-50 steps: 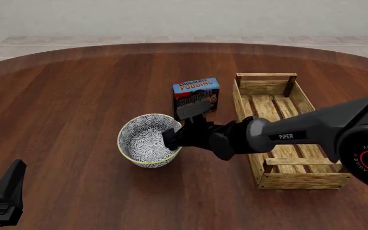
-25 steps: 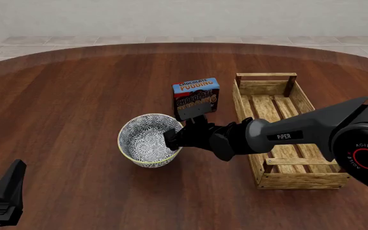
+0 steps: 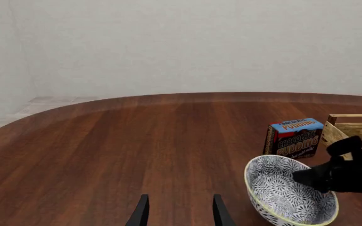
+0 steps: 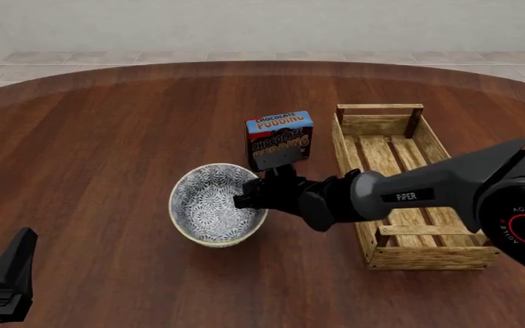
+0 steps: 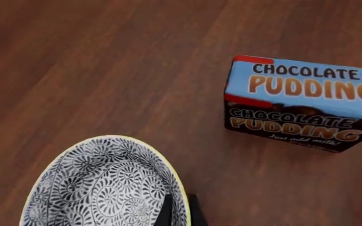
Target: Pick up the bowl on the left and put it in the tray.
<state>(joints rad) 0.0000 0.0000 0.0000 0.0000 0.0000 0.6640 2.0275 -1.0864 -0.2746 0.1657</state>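
Bowl point(image 4: 215, 208) now tilted, right pincer point(image 4: 243, 201) fingertips hidden

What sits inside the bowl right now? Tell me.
Inside the bowl only one of the right gripper fingers shows, clamped over the rim. No contents visible; the patterned floor near it is partly hidden.

Sim render, bare wall point(image 3: 168, 42), wood table point(image 4: 107, 137)

A blue-grey and white floral pattern with a pale yellow rim is shown on the bowl point(image 4: 210, 205); light wood on the tray point(image 4: 399, 156); blue and black on the pudding box point(image 4: 280, 139).
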